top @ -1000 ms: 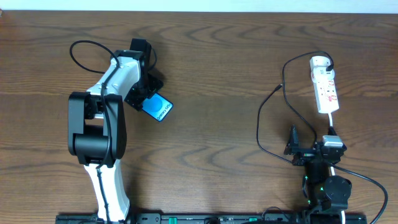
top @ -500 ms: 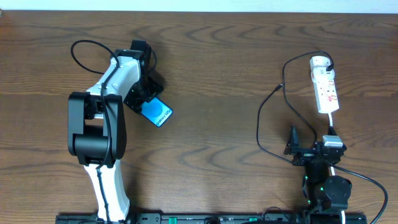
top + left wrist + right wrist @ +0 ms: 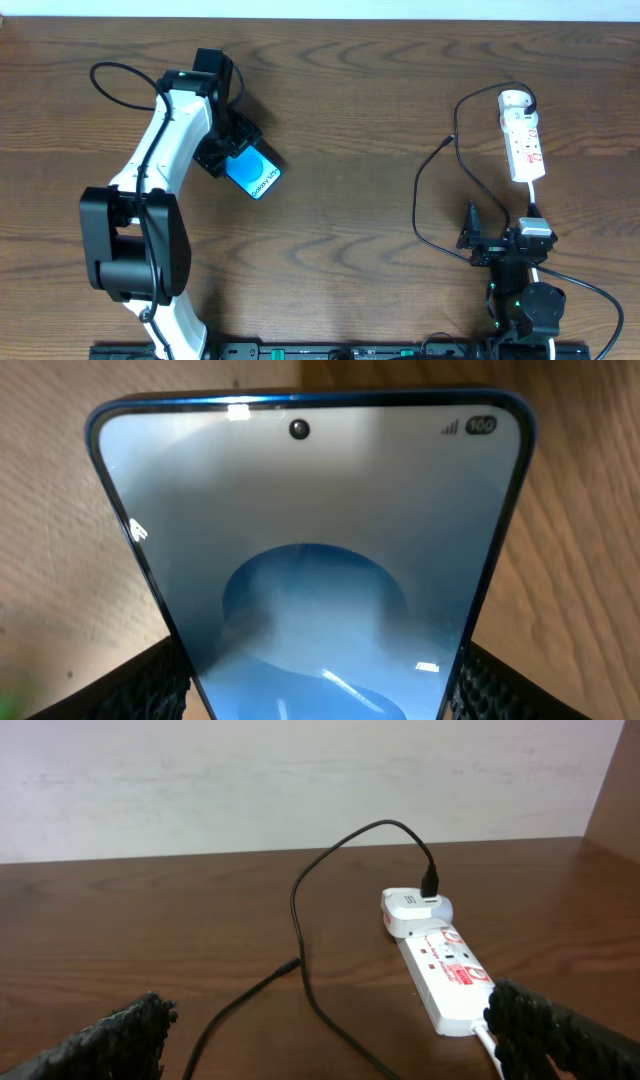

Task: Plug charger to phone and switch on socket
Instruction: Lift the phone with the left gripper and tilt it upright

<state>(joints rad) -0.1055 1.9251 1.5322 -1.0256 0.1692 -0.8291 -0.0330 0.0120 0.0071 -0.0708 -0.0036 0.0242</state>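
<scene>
- Left jaws: clamped on the one phone (image 3: 254, 174), with one black pad (image 3: 150, 680) against each long edge, two pads in all; the screen faces up.
- Right jaws: apart, with two black pads (image 3: 115, 1035) set wide and nothing between them.
- The phone sits skewed over the left half of the worktop (image 3: 350, 120), nearer the far edge; whether it touches the wood I cannot tell.
- One socket (image 3: 524, 140) lies by the right edge, its round end toward the far right corner.
- One charger (image 3: 416, 205) is plugged in at that round end and loops left, then toward the near edge.
- Its single plug tip (image 3: 295, 963) lies on the wood left of the socket, well apart from the phone.
</scene>
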